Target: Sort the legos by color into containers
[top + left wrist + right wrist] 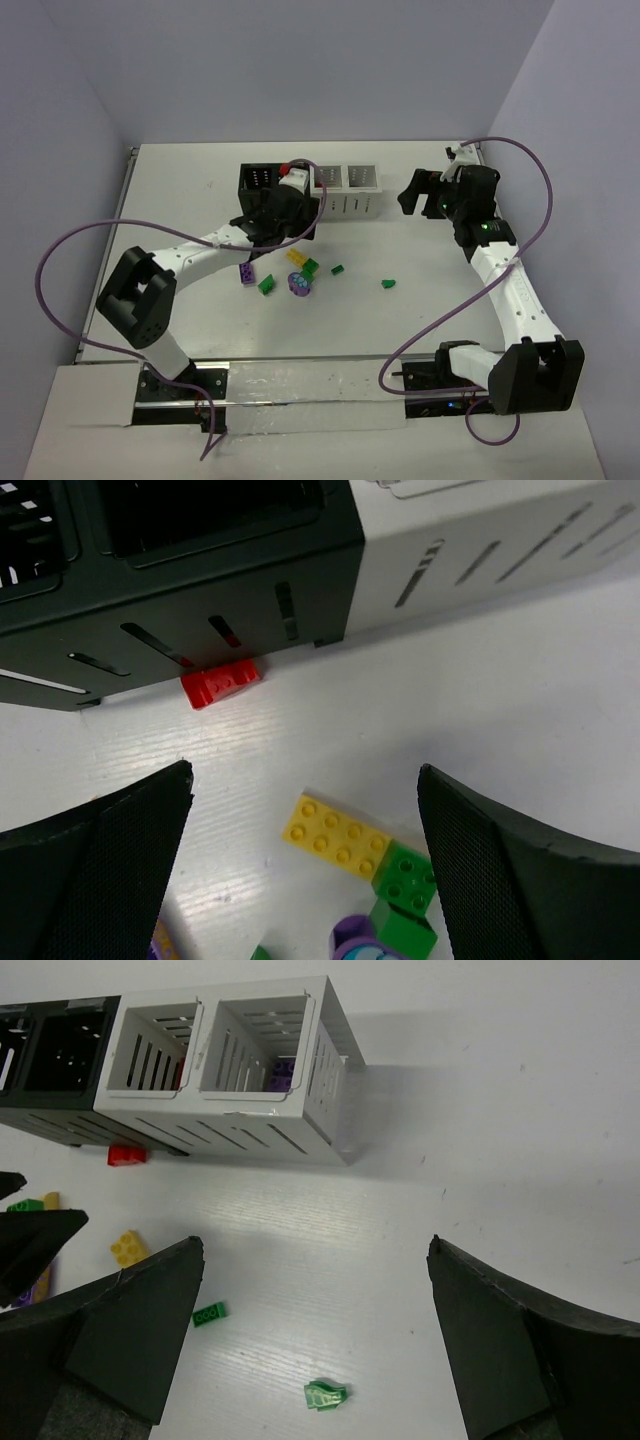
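at the foot of the black bin [200,590] the red brick [220,683] lies lengthwise along its wall, just ahead of the open, empty left end effector [305,773]; the open right end effector [315,1245] is farther off.

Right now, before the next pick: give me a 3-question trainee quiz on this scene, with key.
1. True or false: the red lego lies inside a black bin.
2. Which colour shows inside the end white bin? A green, B purple, C yellow.
3. Fill in: the left gripper and right gripper both stand ___ and hold nothing.
Key: 1 false, it lies on the table against the black bin's outer wall. 2 B. 3 open.
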Robot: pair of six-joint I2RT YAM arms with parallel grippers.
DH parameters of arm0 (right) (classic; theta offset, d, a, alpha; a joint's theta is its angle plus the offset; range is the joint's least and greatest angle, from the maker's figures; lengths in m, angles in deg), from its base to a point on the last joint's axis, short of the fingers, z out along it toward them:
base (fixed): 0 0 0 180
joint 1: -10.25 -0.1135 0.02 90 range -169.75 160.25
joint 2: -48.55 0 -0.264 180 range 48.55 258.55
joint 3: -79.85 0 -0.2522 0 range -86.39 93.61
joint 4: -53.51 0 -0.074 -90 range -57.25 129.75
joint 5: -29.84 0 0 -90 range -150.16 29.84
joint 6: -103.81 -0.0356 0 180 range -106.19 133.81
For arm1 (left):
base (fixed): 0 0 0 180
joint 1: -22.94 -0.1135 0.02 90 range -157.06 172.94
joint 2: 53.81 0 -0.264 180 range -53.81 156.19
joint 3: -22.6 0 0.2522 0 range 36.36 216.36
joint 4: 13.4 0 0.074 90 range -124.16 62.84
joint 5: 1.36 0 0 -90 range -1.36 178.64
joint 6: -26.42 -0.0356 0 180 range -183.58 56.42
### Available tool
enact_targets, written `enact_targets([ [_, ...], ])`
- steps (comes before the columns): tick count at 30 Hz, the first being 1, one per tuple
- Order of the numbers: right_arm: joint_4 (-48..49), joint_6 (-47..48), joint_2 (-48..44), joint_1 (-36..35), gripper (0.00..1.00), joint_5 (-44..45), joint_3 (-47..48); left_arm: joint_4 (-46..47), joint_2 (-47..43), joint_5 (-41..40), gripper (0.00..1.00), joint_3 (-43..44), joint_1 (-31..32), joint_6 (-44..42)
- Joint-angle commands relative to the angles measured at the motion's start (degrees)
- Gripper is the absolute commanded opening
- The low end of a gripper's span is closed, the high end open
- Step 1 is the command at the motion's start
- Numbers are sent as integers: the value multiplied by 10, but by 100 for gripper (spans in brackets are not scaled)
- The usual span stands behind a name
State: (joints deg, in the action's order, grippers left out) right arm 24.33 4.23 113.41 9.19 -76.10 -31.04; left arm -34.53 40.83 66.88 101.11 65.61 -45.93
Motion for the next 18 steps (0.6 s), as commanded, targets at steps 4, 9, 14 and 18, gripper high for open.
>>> enact_targets([
  [4, 15, 0, -16, 5, 100, 9, 9, 95, 36, -93, 75, -29, -1, 43],
  [9, 14, 2, -18, 5, 100, 10, 6, 138, 51, -97, 78, -45, -10, 45],
  [14, 10, 5, -23, 5, 100, 13, 3, 157, 75, -81, 88, -45, -26, 75],
  [18, 8, 10, -29, 5, 100, 15, 1, 200, 86, -74, 90, -65, -30, 81],
])
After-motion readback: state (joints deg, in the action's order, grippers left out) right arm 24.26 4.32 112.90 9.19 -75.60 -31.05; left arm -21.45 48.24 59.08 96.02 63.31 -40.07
